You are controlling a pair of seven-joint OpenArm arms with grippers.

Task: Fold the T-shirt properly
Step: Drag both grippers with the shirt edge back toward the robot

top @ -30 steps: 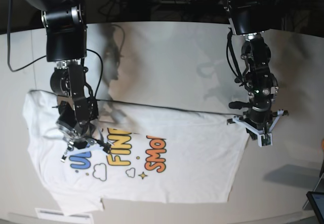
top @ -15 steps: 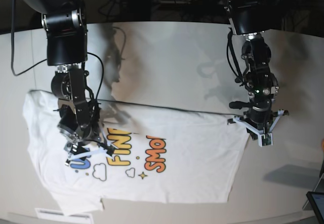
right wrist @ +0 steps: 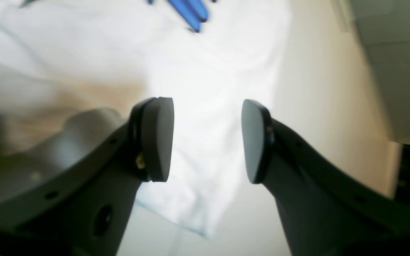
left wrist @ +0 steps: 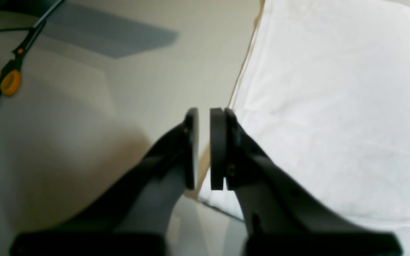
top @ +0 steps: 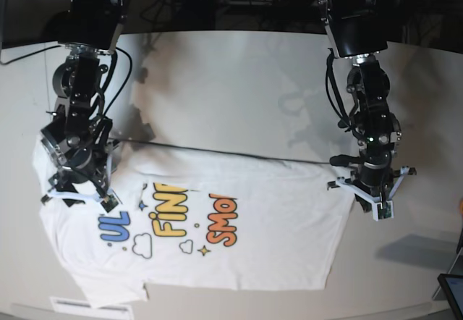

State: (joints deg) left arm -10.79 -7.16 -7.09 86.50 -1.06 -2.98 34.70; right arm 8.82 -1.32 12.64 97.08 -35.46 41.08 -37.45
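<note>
Presently the T-shirt (top: 217,226) lies partly folded, its far side turned over onto the print, on the pale counter (top: 239,81), with its collar end toward the base view's left and its hem toward the right. My left gripper (left wrist: 204,149) stands at the hem edge; its fingers (left wrist: 192,142) are nearly pressed together, a thin slit showing between them, and the wrist view shows no cloth caught there, the white edge lying just beside the right-hand pad. My right gripper (right wrist: 206,140) hovers over the shoulder and sleeve region at the collar end, its fingers (right wrist: 157,137) spread wide with white fabric visible below the gap and nothing held. A pair of orange-handled scissors (left wrist: 2,80) lies on the counter well apart from the garment. I judge the step in hand to be the retreat after a first fold: neither arm has a grip. The next move calls for me to part the left fingers, lower both grippers onto matching edges, pinch, and lift together so the cloth folds without bunching.
</note>
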